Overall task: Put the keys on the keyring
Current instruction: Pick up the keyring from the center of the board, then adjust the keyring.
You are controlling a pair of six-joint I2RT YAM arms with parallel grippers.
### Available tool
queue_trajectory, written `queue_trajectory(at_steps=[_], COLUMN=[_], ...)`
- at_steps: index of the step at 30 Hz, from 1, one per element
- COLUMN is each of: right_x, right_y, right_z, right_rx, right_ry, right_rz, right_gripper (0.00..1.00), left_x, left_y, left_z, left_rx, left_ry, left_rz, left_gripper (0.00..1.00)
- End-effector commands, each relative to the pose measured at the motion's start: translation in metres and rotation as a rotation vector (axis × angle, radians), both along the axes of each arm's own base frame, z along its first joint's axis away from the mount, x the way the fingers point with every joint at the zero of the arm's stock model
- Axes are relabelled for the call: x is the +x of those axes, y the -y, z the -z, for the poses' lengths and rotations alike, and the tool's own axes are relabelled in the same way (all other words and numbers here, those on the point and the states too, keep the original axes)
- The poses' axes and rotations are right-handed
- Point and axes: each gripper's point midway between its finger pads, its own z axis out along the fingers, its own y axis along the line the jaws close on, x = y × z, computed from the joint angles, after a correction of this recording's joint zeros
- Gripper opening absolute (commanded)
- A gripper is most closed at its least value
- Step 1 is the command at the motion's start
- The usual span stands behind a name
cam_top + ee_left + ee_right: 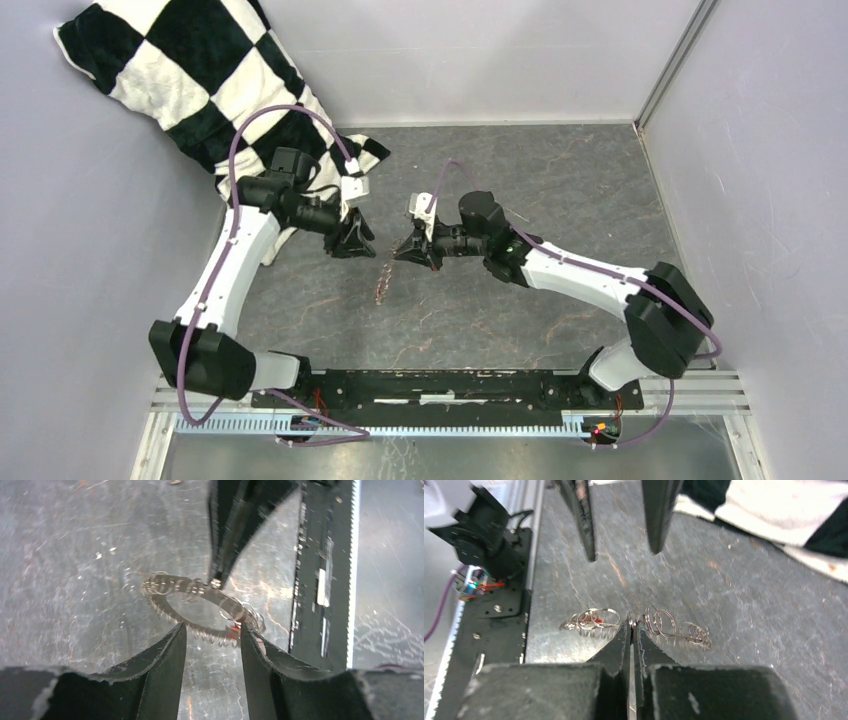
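The keyring (pixel 200 592), a loop of small silver rings with a red tag (pixel 232 628), is held off the grey table. My right gripper (pixel 631 622) is shut on the loop's chain, with rings spreading to either side (pixel 591 620). In the left wrist view its dark tip comes down from above onto the far side of the loop. My left gripper (pixel 213 626) is open, with its fingers still short of the loop, not closed on it. In the top view both grippers face each other mid-table, left (pixel 362 240) and right (pixel 398 250), with the keyring (pixel 380 283) just below them. The key is not in view.
A black-and-white checkered cloth (pixel 200 70) lies at the back left, close behind the left arm. Grey walls enclose the left, back and right sides. A black mounting rail (pixel 450 385) runs along the near edge.
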Motion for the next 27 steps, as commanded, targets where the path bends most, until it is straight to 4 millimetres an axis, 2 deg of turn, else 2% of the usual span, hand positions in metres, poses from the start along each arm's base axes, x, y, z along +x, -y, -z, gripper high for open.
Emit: queue_trajectory(at_steps=[1,4,7,10,12,17,21,27], right_x=[-0.028,-0.042,-0.057,-0.064,-0.066,-0.068,-0.068,-0.066], right_y=[-0.003,-0.004,-0.005,-0.006,-0.005,-0.005,-0.003,0.000], right_z=[-0.070,-0.085,-0.100,-0.115,-0.123,-0.138,-0.141,-0.147], right_rx=[0.182,0.210,0.240,0.262,0.277,0.291,0.295,0.304], right_ry=[0.099,0.118,0.142,0.163,0.179,0.213,0.230,0.249], right_rz=[-0.075,-0.100,-0.124,-0.127,-0.116,-0.085,-0.060,-0.024], right_gripper=[0.00,0.00,0.00,0.00,0.00,0.00,0.00,0.00], left_x=[-0.053,-0.061,-0.061,-0.064,-0.071,-0.085,-0.087,-0.089], left_y=[0.005,0.008,0.014,0.020,0.023,0.024,0.020,0.014], left_z=[-0.025,-0.039,-0.056,-0.078,-0.086,-0.088,-0.085,-0.086], left_rx=[-0.054,-0.074,-0.112,-0.165,-0.187,-0.183,-0.154,-0.123], left_ry=[0.123,0.212,0.300,0.342,0.348,0.336,0.349,0.377], left_rz=[0.220,0.238,0.230,0.210,0.221,0.242,0.238,0.213], left_gripper=[0.50,0.47,0.45,0.42,0.41,0.36,0.29,0.24])
